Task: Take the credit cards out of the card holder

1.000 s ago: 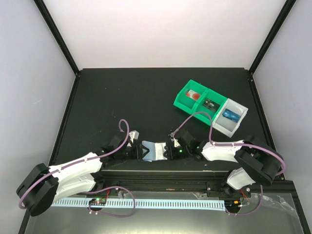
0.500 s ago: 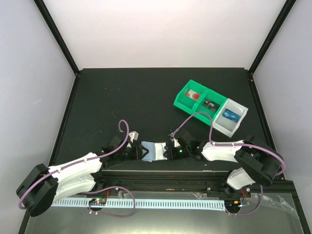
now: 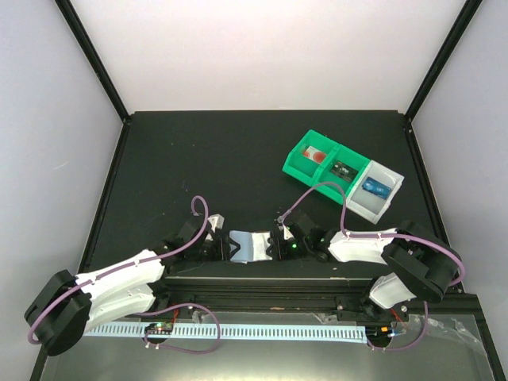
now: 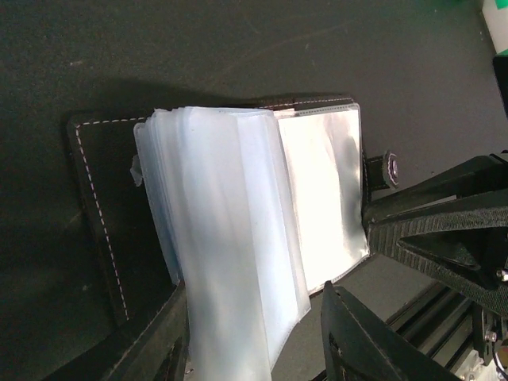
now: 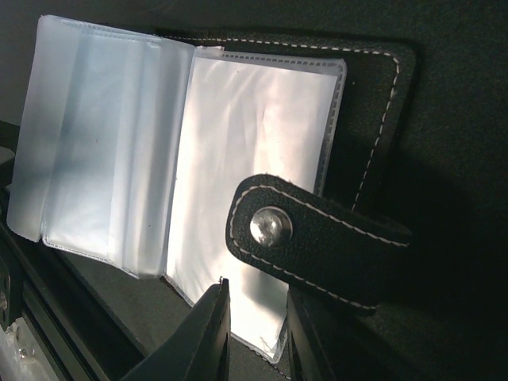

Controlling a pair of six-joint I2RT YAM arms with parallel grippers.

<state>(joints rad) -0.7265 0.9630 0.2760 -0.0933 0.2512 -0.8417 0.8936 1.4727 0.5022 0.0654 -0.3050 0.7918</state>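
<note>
Clear plastic sleeves [image 4: 230,238] of the card holder [image 3: 252,244] are fanned open. The pages in view look empty, no blue in them. The holder lies flat on the bench [image 3: 198,159] at the near edge, between the two arms.

Credit cards [image 3: 375,188]: blue shows in the grey end compartment of the tray [image 3: 298,149], far right, well apart from the holder. Can't tell how many are stacked there.

My read: most of the job is done, maybe all of it. What's left is checking the pages buried under the fan; neither wrist view sees into those.

Left gripper [image 4: 254,305]: jaws spread, straddling the loose sleeve stack with a gap on one side, not clamped. Right gripper [image 5: 256,305]: jaws a little open at the holder's outer edge by the snap strap [image 5: 317,246]. Not pinching the cover.

Around: a red-and-white item [image 3: 316,155] and a dark green item [image 3: 343,168] sit in the tray's two green compartments, each walled off from the blue. Not ours, leave them.

In the way:
- The snap strap stands up at the holder's outer edge and hides part of the right-hand page from the right wrist view.
- The sleeves are floppy and hide each other, so paging through will likely be fiddly.
- The right arm's purple cable [image 3: 317,189] arcs just beside the tray.
- The right arm would have to drop the cover to reach the tray.
</note>
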